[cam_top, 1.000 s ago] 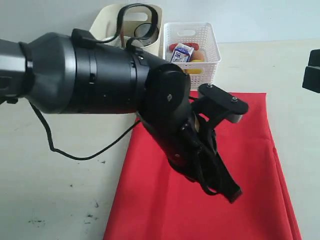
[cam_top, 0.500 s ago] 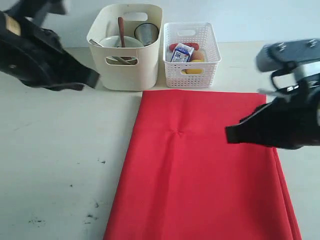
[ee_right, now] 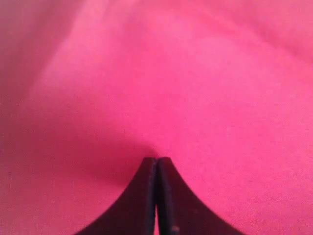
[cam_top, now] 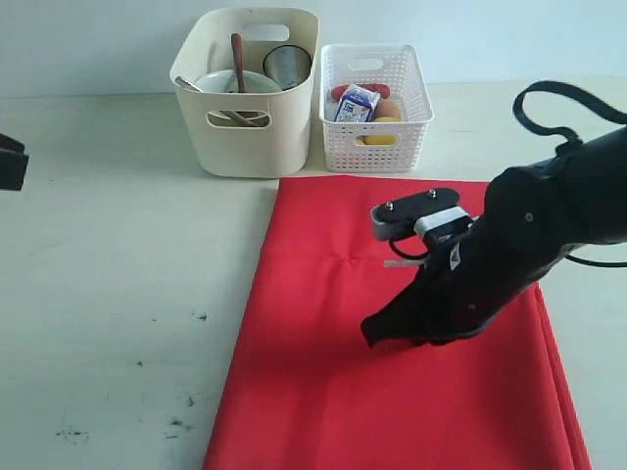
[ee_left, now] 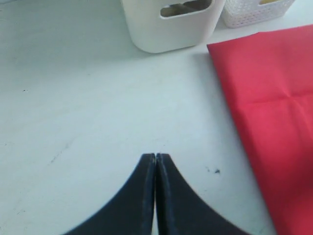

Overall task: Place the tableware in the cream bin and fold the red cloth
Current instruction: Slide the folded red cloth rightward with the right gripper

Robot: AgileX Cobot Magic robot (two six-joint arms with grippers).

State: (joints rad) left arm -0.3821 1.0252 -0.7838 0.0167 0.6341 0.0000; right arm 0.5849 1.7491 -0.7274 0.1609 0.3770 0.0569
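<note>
right gripper (cam_top: 377, 335) fingers clenched, tips at the middle of the red cloth (cam_top: 313, 392), any pinch hidden. left gripper (ee_left: 155, 157) clenched empty. tableware (cam_top: 220, 83) half hidden in far-edge cream bin (cam_top: 250, 147).

The right arm (cam_top: 549, 220) is a bulky, matte black shell narrowing to the wedge-shaped right gripper (cam_top: 370, 335). Just behind the claw sits a grey bracket (cam_top: 415, 210) with two small screws (cam_top: 388, 207) and a white block (cam_top: 441, 223) under it; farther back a black cable (cam_top: 545, 96) loops free. The left gripper (ee_left: 155, 159) is two smooth black fingers (ee_left: 132, 205) flaring out from a thin seam.
</note>
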